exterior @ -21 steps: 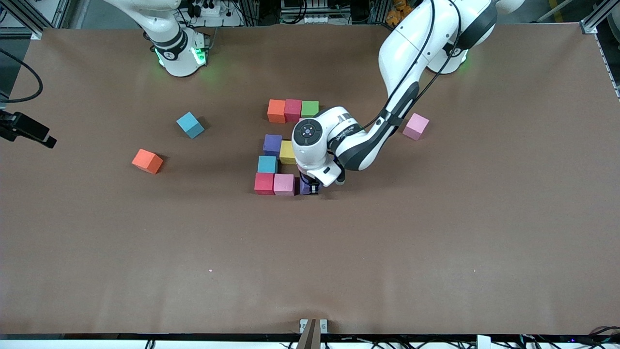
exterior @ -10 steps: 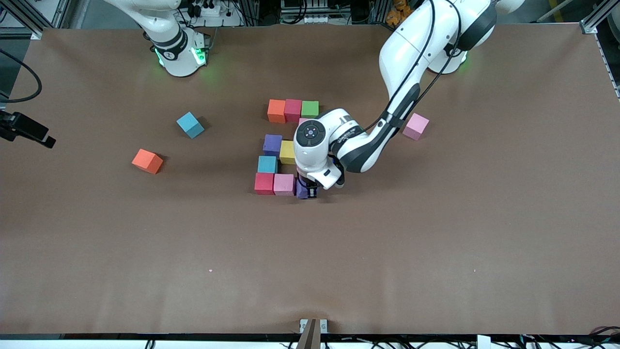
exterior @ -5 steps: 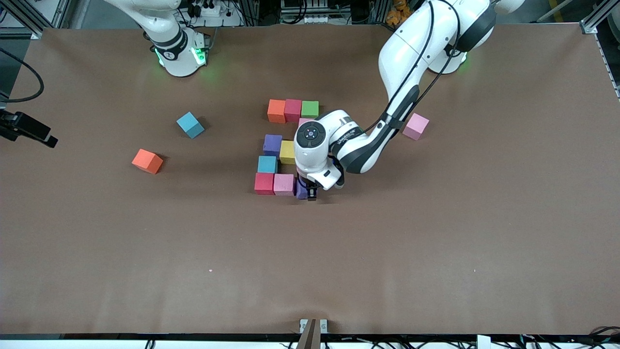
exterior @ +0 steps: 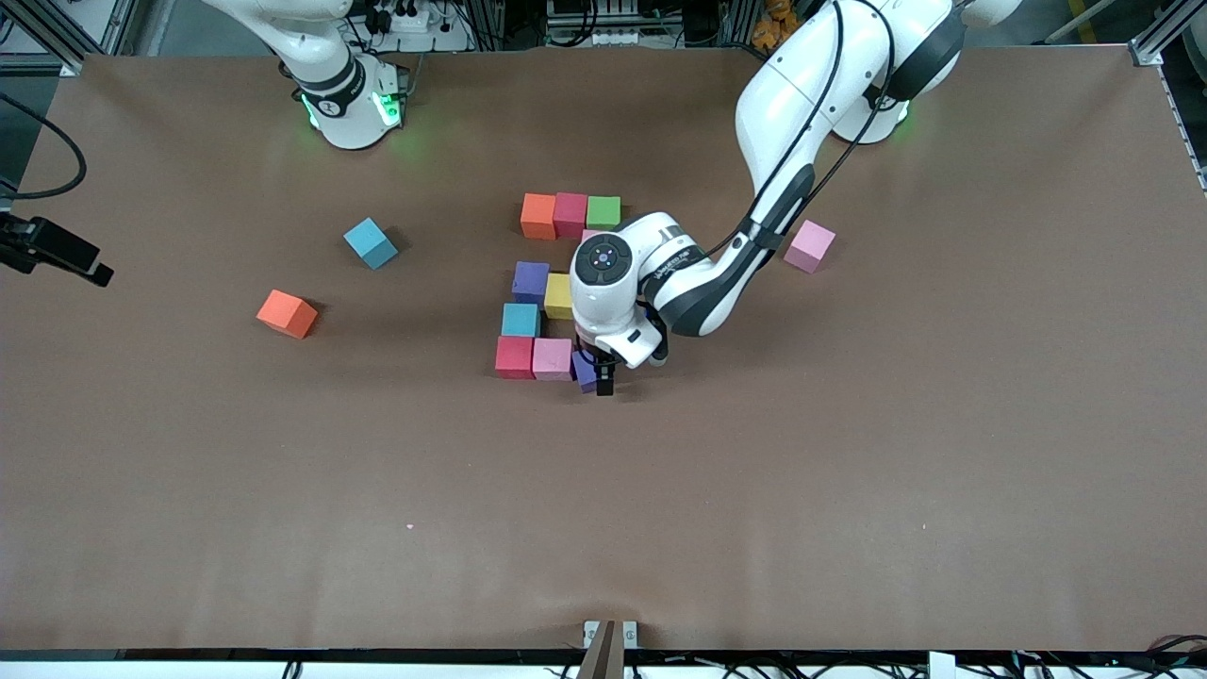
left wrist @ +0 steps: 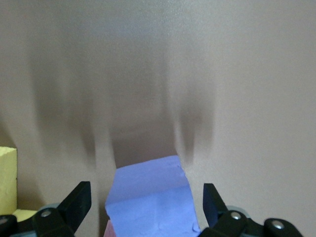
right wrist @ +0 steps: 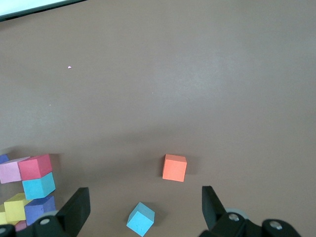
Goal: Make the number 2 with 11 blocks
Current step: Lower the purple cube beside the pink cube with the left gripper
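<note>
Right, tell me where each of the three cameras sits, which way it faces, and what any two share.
Front view: high across the table, facing both bases; shows the left arm and left hand over the purple block.
Left wrist view: on the left wrist, looking down at the purple block between open fingers.
Right wrist view: on the waiting right wrist, above the table; open fingers frame the orange block.
Shared: orange block, light blue block.

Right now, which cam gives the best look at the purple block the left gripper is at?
Left wrist view: the purple block fills the space between the open left gripper's fingers. The front view shows only a sliver under the wrist, beside the pink block. Right wrist view shows it barely, if at all.
</note>
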Controlling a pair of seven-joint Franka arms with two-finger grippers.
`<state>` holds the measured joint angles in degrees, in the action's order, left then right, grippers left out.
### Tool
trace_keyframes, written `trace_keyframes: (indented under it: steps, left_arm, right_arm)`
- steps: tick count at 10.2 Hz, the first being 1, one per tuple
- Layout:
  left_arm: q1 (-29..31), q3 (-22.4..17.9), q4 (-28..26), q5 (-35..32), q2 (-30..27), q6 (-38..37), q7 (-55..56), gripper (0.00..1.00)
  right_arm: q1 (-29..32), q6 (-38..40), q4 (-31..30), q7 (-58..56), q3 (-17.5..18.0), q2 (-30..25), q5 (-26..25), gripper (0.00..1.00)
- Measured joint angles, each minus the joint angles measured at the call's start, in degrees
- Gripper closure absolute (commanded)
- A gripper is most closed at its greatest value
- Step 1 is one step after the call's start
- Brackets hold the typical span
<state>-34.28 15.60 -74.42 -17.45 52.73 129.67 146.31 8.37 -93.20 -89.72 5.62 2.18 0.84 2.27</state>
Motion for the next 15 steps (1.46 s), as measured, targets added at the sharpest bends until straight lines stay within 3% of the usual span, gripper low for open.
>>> trace_keyframes:
  steps: [15]
  left_arm:
    - [-0.7, 1.51, 0.75, 2.37, -0.14, -0.27, -8.74, 0.0]
  right_arm:
    - [0.0, 0.02, 0.0, 0.0, 0.01, 0.0, 0.01, 0.0]
